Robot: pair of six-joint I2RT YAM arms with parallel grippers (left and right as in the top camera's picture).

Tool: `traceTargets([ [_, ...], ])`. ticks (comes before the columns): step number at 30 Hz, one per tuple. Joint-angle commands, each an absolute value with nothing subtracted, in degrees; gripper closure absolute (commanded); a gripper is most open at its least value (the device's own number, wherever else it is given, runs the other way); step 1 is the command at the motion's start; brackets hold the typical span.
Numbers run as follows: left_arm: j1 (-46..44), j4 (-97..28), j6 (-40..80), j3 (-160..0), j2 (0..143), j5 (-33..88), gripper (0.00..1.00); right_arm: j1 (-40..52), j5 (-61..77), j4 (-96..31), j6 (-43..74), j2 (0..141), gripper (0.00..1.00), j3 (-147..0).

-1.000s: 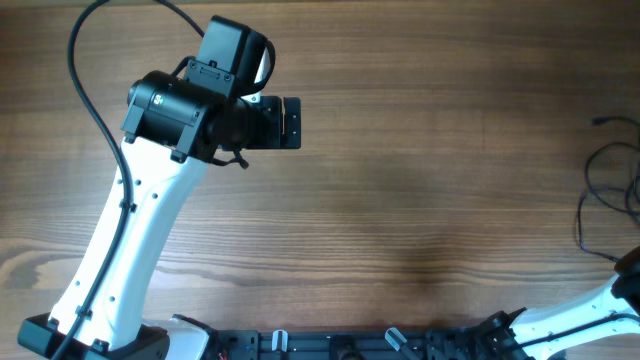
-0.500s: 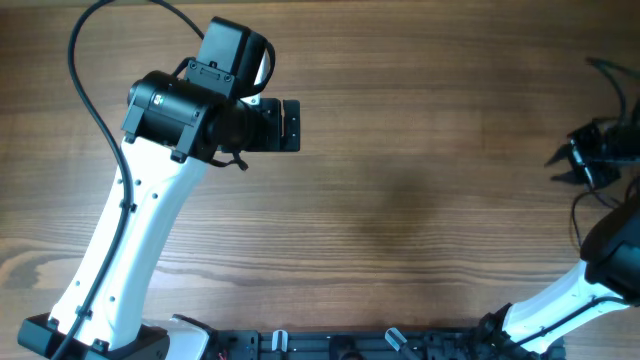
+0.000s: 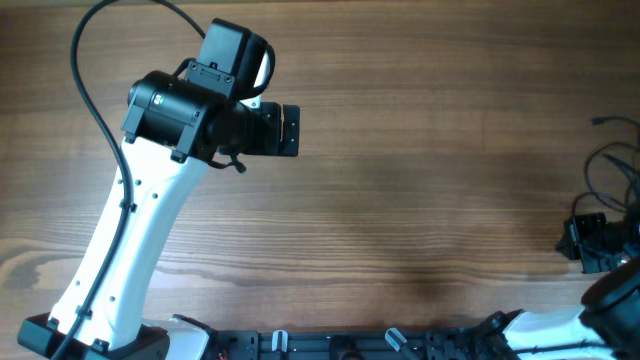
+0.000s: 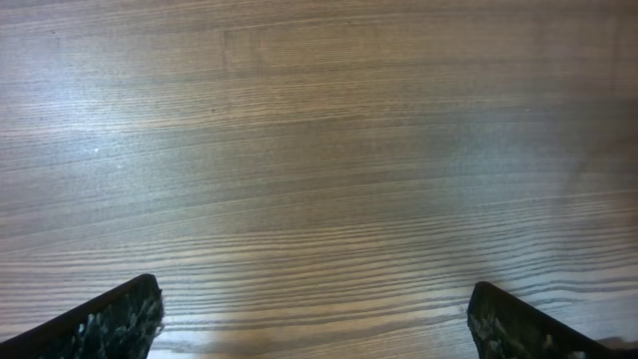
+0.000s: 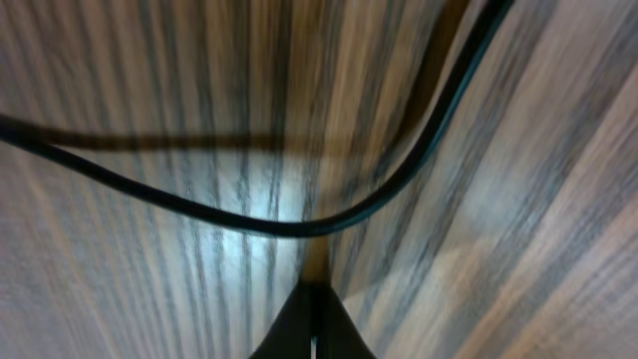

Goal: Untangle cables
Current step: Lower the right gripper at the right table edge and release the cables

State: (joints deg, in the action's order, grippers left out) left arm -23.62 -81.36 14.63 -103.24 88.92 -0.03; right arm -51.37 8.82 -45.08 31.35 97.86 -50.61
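The cables (image 3: 598, 172) are thin black cords lying in loose loops at the table's far right edge, partly cut off by the frame, with a small plug end (image 3: 599, 121) above them. My right gripper (image 3: 574, 240) sits just below the loops, jaws shut. In the right wrist view its tips (image 5: 314, 321) are pressed together with nothing between them, and one cable (image 5: 299, 227) curves across the wood just beyond them. My left gripper (image 3: 288, 130) hovers at the upper left, far from the cables. Its fingers (image 4: 112, 321) stand wide open over bare wood.
The wooden table (image 3: 420, 200) fills the view. The white left arm (image 3: 130, 240) rises from the near left corner, its thick black cord arcing above it. A black rail (image 3: 380, 345) runs along the near edge. The right arm's white link (image 3: 550, 325) enters at the bottom right.
The right gripper swung into view at the right edge among the cables, then dropped nearer and closed its jaws. The left arm has stayed put.
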Motion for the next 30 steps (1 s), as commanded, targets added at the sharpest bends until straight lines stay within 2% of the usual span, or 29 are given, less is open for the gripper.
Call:
traceTargets([
  [1, -23.9, -81.4, 13.7, -103.1, 88.6, 0.6, 0.0, -52.6, 5.4, -35.5, 33.1, 98.9, 0.96, -43.9],
  [5, -23.9, -81.5, 13.7, -103.1, 88.6, 0.7, 0.0, -52.6, 3.5, -23.1, 37.1, 99.2, 0.96, -41.6],
  [10, -23.9, -81.5, 13.7, -103.1, 88.6, 0.7, 0.0, -52.5, 9.9, -4.6, 42.2, 102.5, 0.96, -41.6],
  [13, -23.9, -81.5, 13.7, -103.1, 88.6, 2.6, 0.0, -52.5, 11.5, 11.4, 42.0, 108.0, 0.96, -42.0],
  [15, -23.9, -81.5, 13.7, -103.1, 88.6, 3.2, 0.0, -52.5, 11.7, 15.1, 40.4, 110.8, 0.96, -43.8],
  [18, -23.9, -81.5, 13.7, -103.1, 88.6, 3.2, 0.0, -52.6, 11.8, 12.4, 31.5, 115.8, 0.96, -54.0],
  [25, -23.9, -81.0, 13.9, -103.1, 88.6, 3.2, 0.0, -55.5, 11.2, -10.5, 25.3, 117.8, 0.96, -83.1],
  [26, -23.9, -80.8, 13.9, -103.1, 88.6, 3.2, 0.0, -55.6, 12.1, -15.0, 24.0, 117.7, 0.86, -87.3],
  [27, -23.9, -80.4, 13.9, -103.1, 88.6, 3.2, 0.0, -55.5, 13.0, -17.8, 24.0, 117.6, 0.68, -90.0],
  [28, -23.9, -80.1, 13.9, -103.1, 88.6, 3.2, 0.0, -55.2, 15.6, -21.2, 24.0, 117.3, 0.18, -93.6],
  [29, -23.9, -80.1, 13.9, -103.1, 88.6, 3.2, 0.0, -54.7, 18.4, -24.9, 23.9, 116.6, 0.04, -97.4],
  [30, -23.9, -80.1, 13.9, -103.1, 88.6, 3.2, 0.0, -54.1, 20.2, -27.2, 23.5, 115.6, 0.01, -99.8],
])
